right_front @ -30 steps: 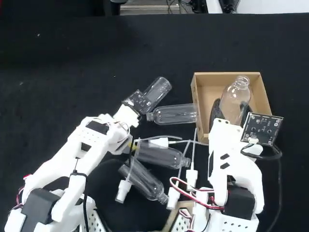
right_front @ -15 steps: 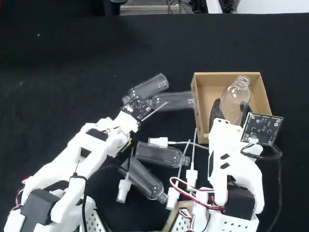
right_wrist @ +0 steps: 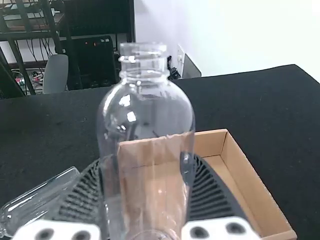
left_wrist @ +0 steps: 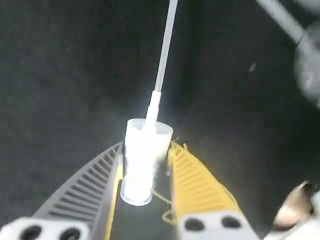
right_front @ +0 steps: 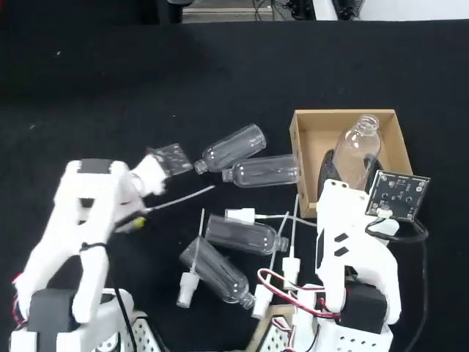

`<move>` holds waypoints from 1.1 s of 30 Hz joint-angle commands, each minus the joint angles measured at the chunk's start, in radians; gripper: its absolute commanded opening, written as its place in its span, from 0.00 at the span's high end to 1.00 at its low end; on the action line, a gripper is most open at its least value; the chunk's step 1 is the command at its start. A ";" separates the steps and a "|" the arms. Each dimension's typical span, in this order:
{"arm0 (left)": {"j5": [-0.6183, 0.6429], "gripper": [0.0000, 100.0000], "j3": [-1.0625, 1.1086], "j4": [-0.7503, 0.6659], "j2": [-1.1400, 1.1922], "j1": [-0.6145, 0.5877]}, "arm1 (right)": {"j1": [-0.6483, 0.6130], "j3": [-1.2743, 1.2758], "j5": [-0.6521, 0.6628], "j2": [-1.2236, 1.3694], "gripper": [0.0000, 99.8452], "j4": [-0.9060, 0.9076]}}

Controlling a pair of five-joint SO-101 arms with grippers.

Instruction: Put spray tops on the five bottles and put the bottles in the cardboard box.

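1. High view, nearest the arm bases: two bare bottles point(right_front: 245, 235) are lying on the counter point(right_front: 88, 88) among loose spray tops point(right_front: 187, 290).
2. The left pincer point(left_wrist: 145, 147) is gripping a spray top point(left_wrist: 144, 165) by its head. Its jaws are closed snugly on both sides, and the thin dip tube point(left_wrist: 164, 50) is pointing out ahead over the counter.
3. The right pincer point(right_wrist: 145, 180) is clamping an open-necked bottle point(right_wrist: 145, 125) upright at the cardboard box point(right_front: 297, 143). I cannot tell whether the bottle's base is resting inside.
4. Farther out, two more bottles point(right_front: 233, 147) are lying side by side just beside the box, on the left arm's side.
5. The step in hand is probably carrying the held top low over the counter to set it down at the left. To do it well:
   - The left arm should be keeping the head low above the counter.
   - The tube tip should be staying clear of the loose bottles, since so slim a tube is likely to flex and snag on them.
   - The right pincer should be holding the bottle steady while the top is being set down.
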 commanded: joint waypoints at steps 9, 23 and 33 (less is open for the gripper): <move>-0.388 0.93 0.031 -0.080 -0.003 -0.344 | 0.009 -0.002 -0.005 -0.012 0.99 -0.005; -0.120 0.67 -0.148 -0.101 -0.015 -0.420 | 0.009 -0.002 -0.005 -0.013 0.99 -0.005; 0.713 0.67 -0.226 0.135 -0.006 -0.467 | 0.009 -0.002 -0.005 -0.015 0.99 -0.005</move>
